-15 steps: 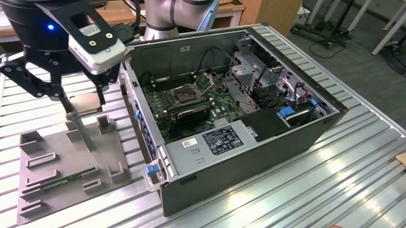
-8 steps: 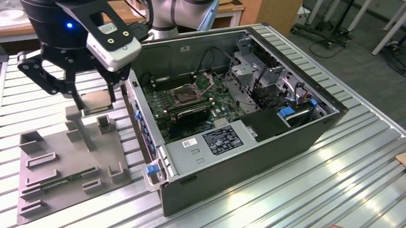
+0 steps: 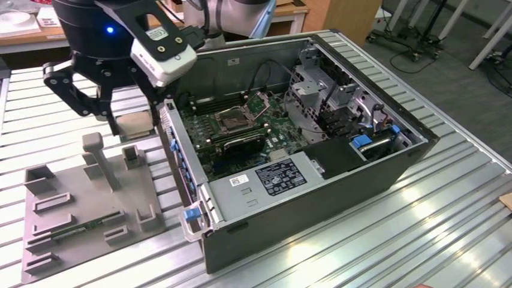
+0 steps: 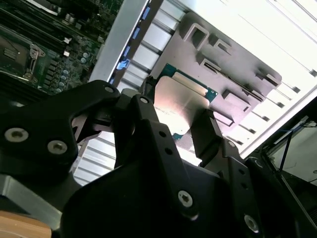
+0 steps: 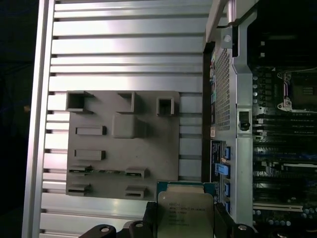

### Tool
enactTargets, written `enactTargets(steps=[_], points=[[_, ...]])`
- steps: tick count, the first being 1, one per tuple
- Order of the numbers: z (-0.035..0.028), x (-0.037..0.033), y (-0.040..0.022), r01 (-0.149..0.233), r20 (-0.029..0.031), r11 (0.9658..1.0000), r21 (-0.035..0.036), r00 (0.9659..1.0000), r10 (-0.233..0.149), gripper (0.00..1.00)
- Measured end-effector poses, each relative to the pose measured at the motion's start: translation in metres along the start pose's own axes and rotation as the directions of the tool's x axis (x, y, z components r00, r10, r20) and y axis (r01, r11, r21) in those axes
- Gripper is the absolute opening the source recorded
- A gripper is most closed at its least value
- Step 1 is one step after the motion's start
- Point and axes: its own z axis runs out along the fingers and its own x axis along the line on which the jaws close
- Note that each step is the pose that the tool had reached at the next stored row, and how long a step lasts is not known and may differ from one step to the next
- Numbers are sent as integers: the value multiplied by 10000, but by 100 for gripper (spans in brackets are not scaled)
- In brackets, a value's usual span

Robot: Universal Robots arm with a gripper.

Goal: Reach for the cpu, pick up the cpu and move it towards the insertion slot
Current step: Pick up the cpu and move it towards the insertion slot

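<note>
Case (image 3: 320, 198): sitting open on the slatted table (image 3: 448, 240).
Fixture tray (image 5: 124, 144): lying beside the case.
My gripper (image 5: 184, 225): I'm clamping the cpu (image 5: 185, 213), carrying it lifted above the tray's edge.
Insertion slot (image 3: 234, 119): waiting inside the case, well apart from the cpu.

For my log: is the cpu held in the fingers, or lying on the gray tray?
Held. The cpu sits clamped between the black fingers, lifted above the gray tray.

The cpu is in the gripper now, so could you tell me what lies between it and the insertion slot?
In the exterior view, the open computer case's near side wall stands between the held cpu and the insertion slot.
</note>
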Motion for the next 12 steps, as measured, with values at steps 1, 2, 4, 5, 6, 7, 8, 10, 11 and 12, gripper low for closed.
enactTargets(steps=[1, 2, 4, 5, 6, 7, 8, 10, 11, 12], points=[[0, -23, -1, 0, 0, 10000, -1, 10000, 0, 54], [0, -43, -1, 0, 1, 10000, -1, 10000, 0, 54], [0, -76, -1, 0, 1, 10000, 0, 10000, 0, 54], [-1, -92, -2, -1, 0, 10000, 0, 10000, 1, 54], [-1, -109, -2, -1, 0, 10000, 0, 10000, 1, 54], [-1, -128, -2, -1, 0, 10000, 0, 10000, 1, 54], [-1, -147, -3, 0, 0, 10000, 0, 10000, 0, 54], [-1, -183, -3, -1, 0, 10000, 0, 10000, 1, 54], [-1, -201, -4, -1, 1, 10000, -1, 10000, 1, 54], [-1, -219, -4, 0, 1, 10000, -1, 10000, 0, 54]])
